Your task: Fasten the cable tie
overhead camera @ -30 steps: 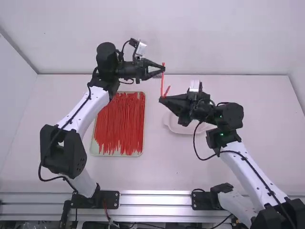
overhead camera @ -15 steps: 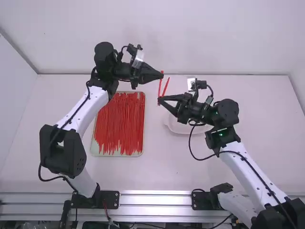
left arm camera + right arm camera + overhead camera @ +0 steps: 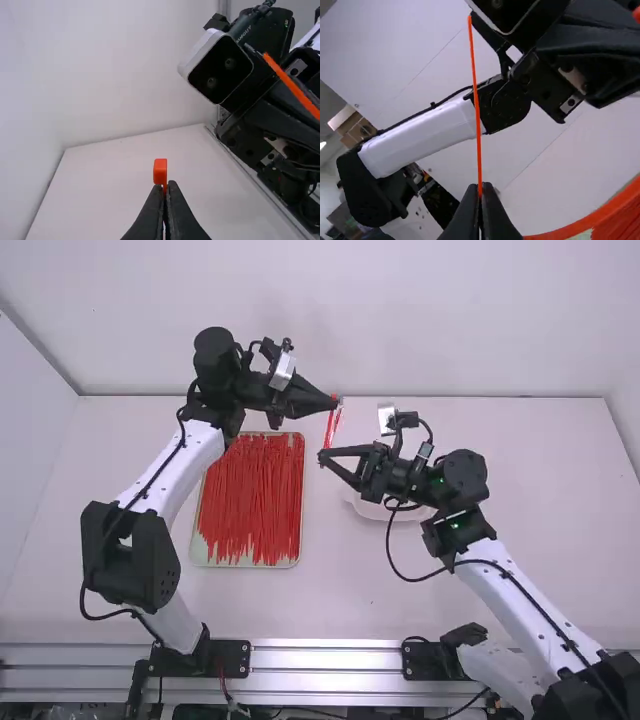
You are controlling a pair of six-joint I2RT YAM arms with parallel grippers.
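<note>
Cable tie [image 3: 330, 426]: aloft above the tabletop [image 3: 560, 470], strung between both pincers.
Left pincer [image 3: 164, 186]: clamped on the head.
Right pincer [image 3: 480, 189]: pinching the strap.
Progress: lifted and gripped at both ends; no loop, tail not yet threaded.

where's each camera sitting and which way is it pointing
High view: fixed above and behind the bases, looking forward and down at the table; both arms meet at the cable tie.
Left wrist view: on the left wrist, facing the right arm; left gripper shut on the tie below its head.
Right wrist view: on the right wrist, facing the left arm; right gripper shut on the strap.
Shared: all show the tie.
</note>
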